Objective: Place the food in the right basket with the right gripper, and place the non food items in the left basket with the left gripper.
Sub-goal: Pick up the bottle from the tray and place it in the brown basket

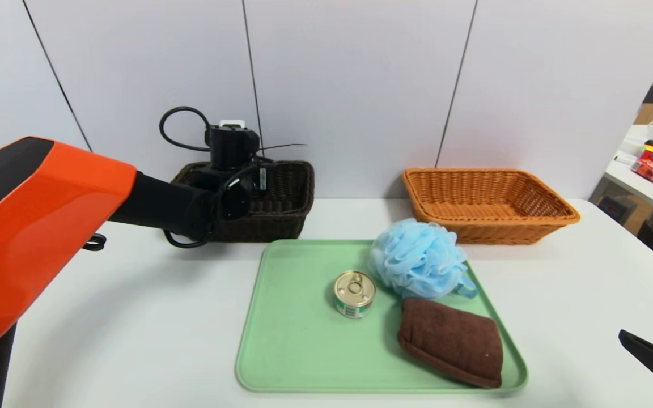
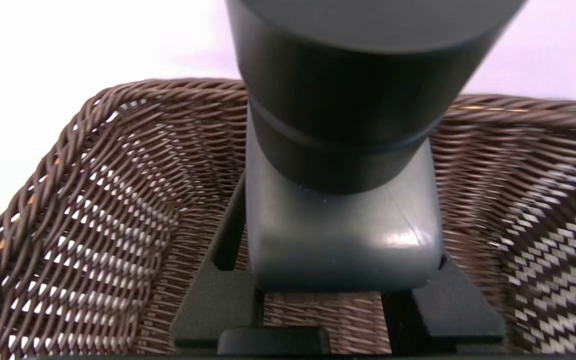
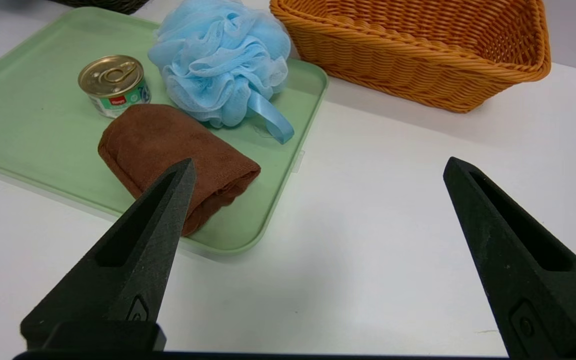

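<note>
While the left claw [image 2: 338,300] hangs over the dark brown left basket [image 1: 281,192], clamped on the black bottle [image 2: 343,220] with that basket's woven floor showing beneath it, the bottle looks stiff and smooth-sided, likely to slip if squeezed lightly, and a hold across its flat body below the cap seems the safest. Everything else sits on the pale green tray [image 1: 292,351], which serves as the landmark: the tin can [image 1: 354,293] stands upright near the tray's middle, the blue bath pouf [image 1: 419,259] rests at the tray's far right corner, touching or nearly touching the brown towel [image 1: 451,341], which lies along the tray's right edge toward the robot. The can should be rigid and fairly dense for its bulk, best pinched across its round wall; the pouf is airy and will crush, so a deep bite into the mesh or its ribbon loop would serve; the towel is soft and may unfold unless taken across the fold. Beyond the tray's far right corner stands the orange right basket [image 1: 491,204], and the left basket stands beyond its far left corner. To the right of the tray, the right claw [image 3: 318,260] waits wide apart and holding nothing, above the white table [image 1: 134,317], which looks smooth and matte. Plain pale wall panels close off the back, with cluttered shelving off to the right.
</note>
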